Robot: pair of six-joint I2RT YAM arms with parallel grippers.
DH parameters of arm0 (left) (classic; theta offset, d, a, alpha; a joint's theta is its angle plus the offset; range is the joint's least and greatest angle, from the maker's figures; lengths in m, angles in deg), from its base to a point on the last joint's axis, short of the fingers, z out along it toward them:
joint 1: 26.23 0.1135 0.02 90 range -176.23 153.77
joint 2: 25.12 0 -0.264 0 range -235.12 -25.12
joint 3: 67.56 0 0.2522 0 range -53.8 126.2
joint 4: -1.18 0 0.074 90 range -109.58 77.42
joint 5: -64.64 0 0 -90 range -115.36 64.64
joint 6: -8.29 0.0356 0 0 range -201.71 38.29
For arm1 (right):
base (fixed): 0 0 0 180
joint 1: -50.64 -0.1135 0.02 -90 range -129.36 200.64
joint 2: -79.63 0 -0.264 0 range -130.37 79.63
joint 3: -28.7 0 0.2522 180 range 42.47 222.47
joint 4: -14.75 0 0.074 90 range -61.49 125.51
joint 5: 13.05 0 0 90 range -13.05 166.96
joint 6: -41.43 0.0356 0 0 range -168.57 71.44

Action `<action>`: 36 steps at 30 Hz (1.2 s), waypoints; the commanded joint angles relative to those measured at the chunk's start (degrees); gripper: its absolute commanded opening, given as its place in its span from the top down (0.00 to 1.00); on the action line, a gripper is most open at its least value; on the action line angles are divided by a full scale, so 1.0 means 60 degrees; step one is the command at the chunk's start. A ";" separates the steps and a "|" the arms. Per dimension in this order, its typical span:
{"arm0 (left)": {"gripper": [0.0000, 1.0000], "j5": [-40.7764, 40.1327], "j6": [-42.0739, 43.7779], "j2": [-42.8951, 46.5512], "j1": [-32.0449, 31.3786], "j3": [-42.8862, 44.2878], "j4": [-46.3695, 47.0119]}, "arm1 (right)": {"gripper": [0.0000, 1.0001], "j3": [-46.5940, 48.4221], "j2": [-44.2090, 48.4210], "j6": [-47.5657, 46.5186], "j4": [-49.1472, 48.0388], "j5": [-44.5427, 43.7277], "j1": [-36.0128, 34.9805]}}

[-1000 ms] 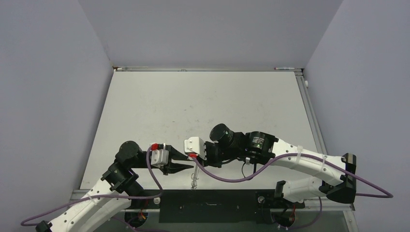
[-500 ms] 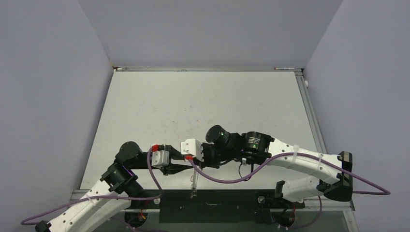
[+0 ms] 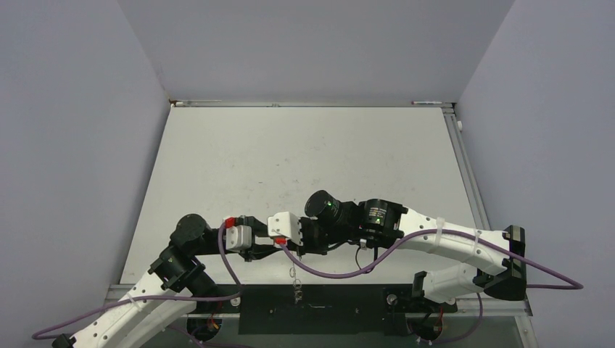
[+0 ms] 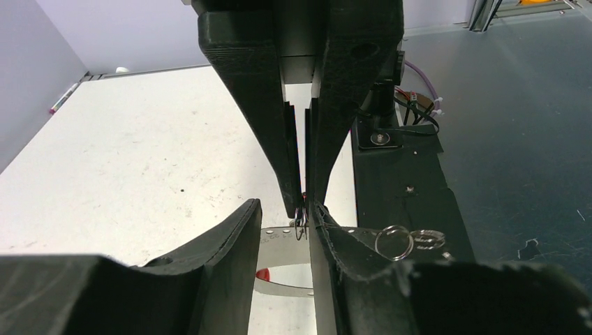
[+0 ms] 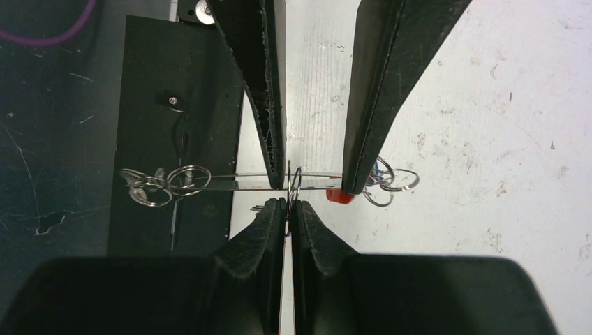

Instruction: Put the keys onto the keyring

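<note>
Silver keyring (image 5: 230, 176) hangs at near edge of bench (image 3: 290, 152), thin wire pinched in my right hand (image 5: 287, 204), which is clamped nearly closed on it. My left hand (image 5: 315, 183) is part open, straddling wire, gripping nothing I can see. Red key (image 5: 340, 197) sits just at one of its fingertips.

Risks, as I judge:
- wire slips from pinch, drops onto black base plate (image 3: 326, 308)
- left fingers knock ring askew (hands very crowded)

Bench white, scuffed. Lilac-grey walls (image 3: 312, 43) on three sides.
</note>
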 commanded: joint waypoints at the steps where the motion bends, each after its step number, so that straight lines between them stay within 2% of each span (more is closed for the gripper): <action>1: 0.72 -0.0109 0.0165 0.0030 -0.0025 0.0222 0.0118 | 0.95 0.0441 0.0032 -0.0066 -0.0471 -0.0004 -0.0073; 9: 0.75 0.0428 -0.0115 -0.0440 -0.0090 0.0184 0.0250 | 0.95 0.0466 0.0046 -0.0066 -0.0517 -0.0033 -0.0108; 16: 0.87 0.0268 -0.0005 -0.0611 -0.0186 0.0265 0.0135 | 0.95 0.0417 0.0081 -0.0081 -0.0640 -0.0131 -0.0167; 19: 1.00 0.0209 0.0018 -0.0574 -0.0176 0.0291 0.0111 | 0.95 0.0393 0.0104 -0.0080 -0.0681 -0.0161 -0.0181; 24: 1.00 0.0215 0.0222 -0.0382 -0.0185 0.0485 -0.0140 | 0.93 0.0220 0.0329 -0.0031 -0.1248 -0.0385 -0.0182; 25: 1.00 0.0077 0.0265 -0.0270 -0.0172 0.0522 -0.0201 | 0.85 0.0132 0.0427 0.0001 -0.1374 -0.0451 -0.0176; 28: 1.00 -0.0351 0.0294 0.0193 -0.0104 0.0491 -0.0141 | 0.47 -0.0357 0.0874 0.0064 -0.2176 -0.0650 -0.0181; 29: 1.00 -0.0481 0.0226 0.0362 -0.0050 0.0442 -0.0047 | 0.38 -0.0552 0.1101 0.0086 -0.2477 -0.0719 -0.0172; 33: 1.00 -0.0544 -0.0259 0.1027 0.0328 0.0133 0.0565 | 0.34 -0.1683 0.2487 0.0393 -0.4184 -0.1151 -0.0145; 36: 1.00 -0.0224 -0.0788 0.1322 0.0675 -0.0106 0.1267 | 0.33 -0.2660 0.3649 0.0679 -0.5585 -0.0677 -0.0078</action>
